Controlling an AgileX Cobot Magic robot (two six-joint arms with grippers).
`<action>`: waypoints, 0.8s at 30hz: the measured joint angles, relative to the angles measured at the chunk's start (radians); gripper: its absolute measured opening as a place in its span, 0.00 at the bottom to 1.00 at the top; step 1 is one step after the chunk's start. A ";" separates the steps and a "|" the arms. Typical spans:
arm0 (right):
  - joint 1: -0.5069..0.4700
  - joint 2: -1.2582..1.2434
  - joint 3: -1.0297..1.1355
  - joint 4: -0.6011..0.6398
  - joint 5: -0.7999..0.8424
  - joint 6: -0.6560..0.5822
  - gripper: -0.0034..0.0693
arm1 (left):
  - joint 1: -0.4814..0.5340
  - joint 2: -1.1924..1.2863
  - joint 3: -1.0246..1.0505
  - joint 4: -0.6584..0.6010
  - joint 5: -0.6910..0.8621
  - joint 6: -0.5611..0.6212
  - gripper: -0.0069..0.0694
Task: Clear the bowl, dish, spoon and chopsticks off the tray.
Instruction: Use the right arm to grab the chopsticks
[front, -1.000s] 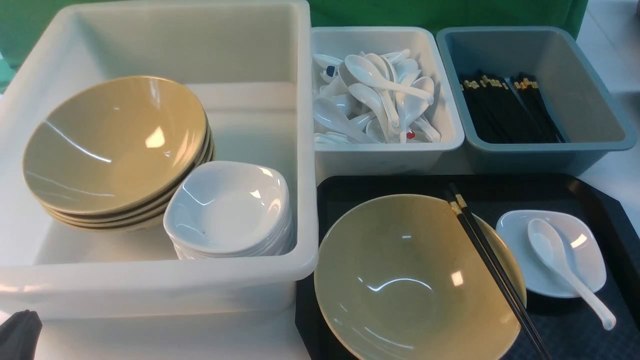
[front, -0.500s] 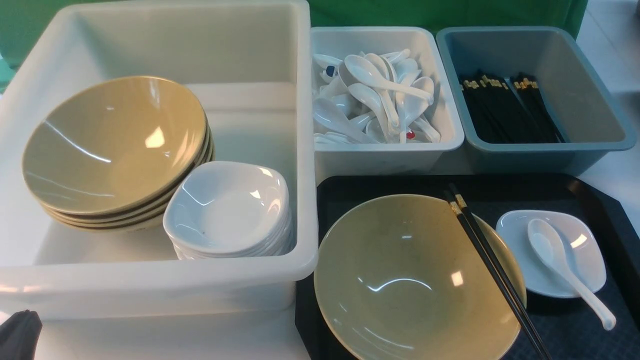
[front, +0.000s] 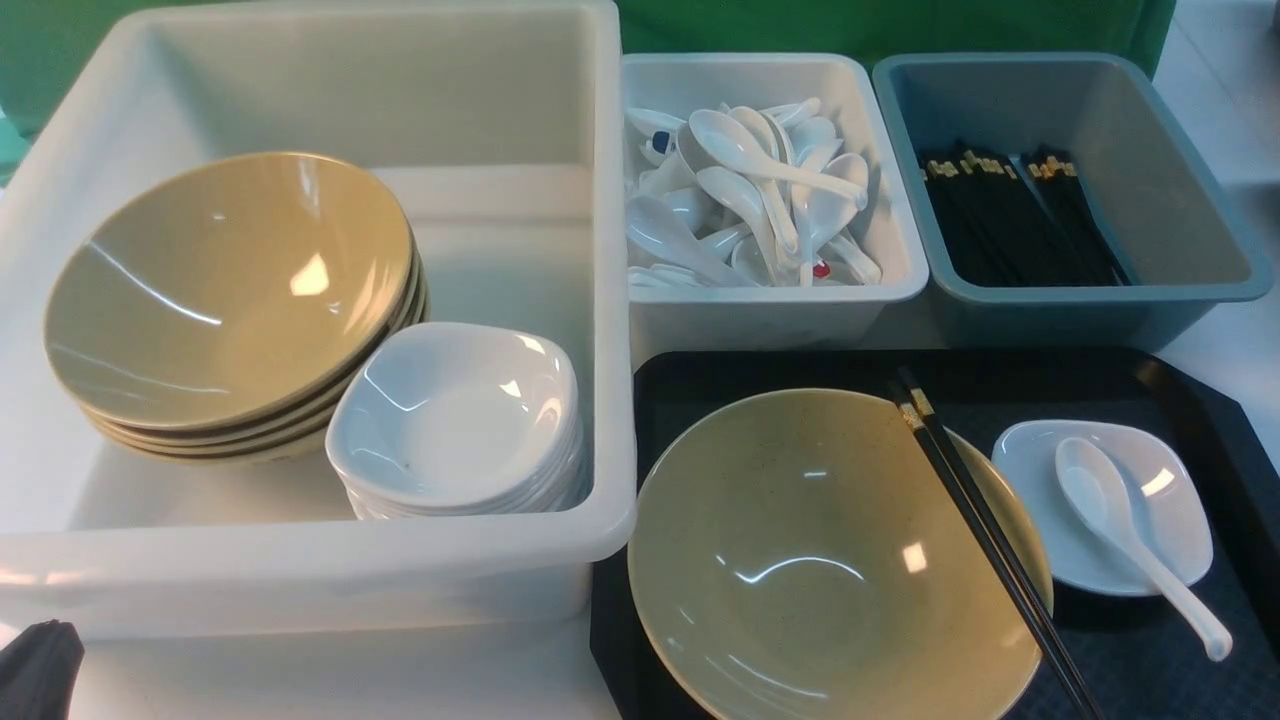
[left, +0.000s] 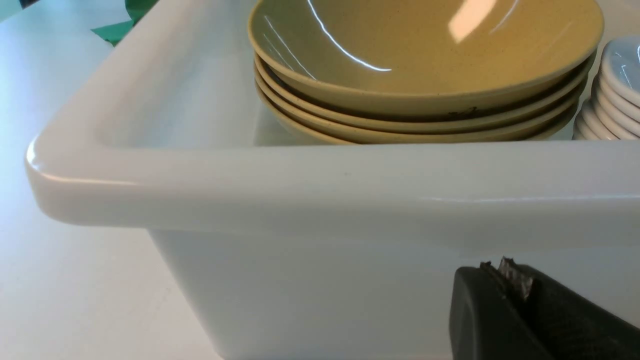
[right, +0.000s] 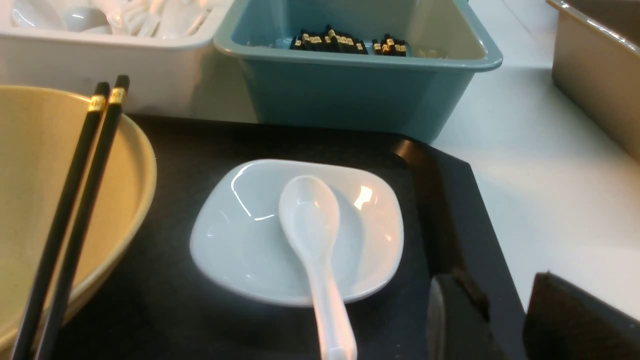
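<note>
Occupying the left of the counter (front: 350, 680), a large white tub (front: 300, 560) holds a stack of tan bowls (front: 220, 280) and, just beside it to the near right, a stack of white saucers (front: 450, 420). The tray (front: 1000, 380) sits right of the tub, with all four task items on it. Behind the tray stand a white bin (front: 770, 315) heaped with spoons and a grey-blue bin (front: 1050, 315) holding black chopsticks. The bowl (front: 800, 560) stands upright on the tray's left part, close to the tub wall. The dish (front: 1180, 520) lies on the tray to the bowl's right, apart from it. The chopsticks (front: 985, 535) lie paired across the bowl's right rim, gold-banded ends at the far side. The spoon (front: 1110, 500) rests in the dish, scoop upward, handle overhanging the dish's near edge. Left jaws: pressed fully together, gripping nothing, low before the tub's near outer wall. Right jaws: partly apart, nothing between them, positioned at the tray's right rim near the dish.
</note>
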 joint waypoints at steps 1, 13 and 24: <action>0.000 0.000 0.000 0.000 0.000 0.000 0.38 | 0.000 0.000 0.000 0.000 0.000 0.000 0.07; 0.000 0.000 0.000 0.000 0.000 0.006 0.38 | 0.000 0.000 0.000 0.000 0.001 0.000 0.07; 0.000 0.000 0.000 0.053 -0.005 0.217 0.38 | 0.000 0.000 0.000 -0.403 -0.036 -0.207 0.07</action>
